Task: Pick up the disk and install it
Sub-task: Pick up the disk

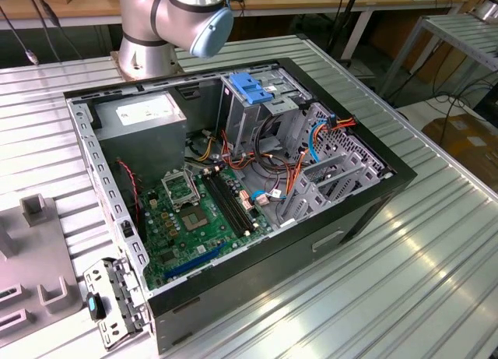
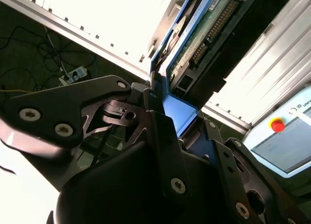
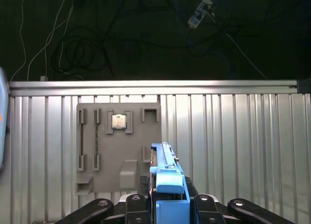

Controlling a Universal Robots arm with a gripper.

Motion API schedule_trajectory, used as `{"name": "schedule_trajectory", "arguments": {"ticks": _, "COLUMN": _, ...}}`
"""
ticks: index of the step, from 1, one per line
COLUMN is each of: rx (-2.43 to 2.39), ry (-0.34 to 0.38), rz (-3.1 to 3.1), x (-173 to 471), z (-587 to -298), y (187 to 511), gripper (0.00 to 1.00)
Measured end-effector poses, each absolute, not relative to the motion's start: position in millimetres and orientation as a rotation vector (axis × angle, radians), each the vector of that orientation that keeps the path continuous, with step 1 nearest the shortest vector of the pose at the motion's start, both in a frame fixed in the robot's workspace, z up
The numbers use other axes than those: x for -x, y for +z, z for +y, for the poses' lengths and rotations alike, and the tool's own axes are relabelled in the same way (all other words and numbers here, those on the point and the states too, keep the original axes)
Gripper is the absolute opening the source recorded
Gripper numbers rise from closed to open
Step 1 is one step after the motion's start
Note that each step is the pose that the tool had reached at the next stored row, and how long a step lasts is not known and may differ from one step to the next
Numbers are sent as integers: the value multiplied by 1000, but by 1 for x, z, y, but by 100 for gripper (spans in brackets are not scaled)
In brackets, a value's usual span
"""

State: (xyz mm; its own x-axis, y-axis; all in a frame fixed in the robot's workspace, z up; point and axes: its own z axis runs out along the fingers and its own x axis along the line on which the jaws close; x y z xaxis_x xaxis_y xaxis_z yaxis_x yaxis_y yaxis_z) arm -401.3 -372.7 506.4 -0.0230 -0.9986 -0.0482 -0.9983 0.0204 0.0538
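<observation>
Blue-railed disk [image 3: 165, 162] clamped edge-on in closed claw [image 3: 168, 191], sticking out forward, ribbed metal table [image 3: 233, 151] beyond

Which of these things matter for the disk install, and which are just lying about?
In the job: disk, held in gripper; open computer case.
Lying about: grey fixture tray, chip on it, pendant with red button.

Bright, even overhead light; glare streaks on ribbed table [image 1: 420, 281]. Second wrist view: table blown white. Floor [image 3: 146, 34] dark.
</observation>
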Motion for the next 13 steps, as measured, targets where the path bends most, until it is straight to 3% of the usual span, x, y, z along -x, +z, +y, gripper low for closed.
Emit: {"name": "schedule_trajectory", "arguments": {"ticks": 13, "rx": -2204, "ry": -73, "rz": -2252, "x": 393, "z": -373, "y": 506, "gripper": 37}}
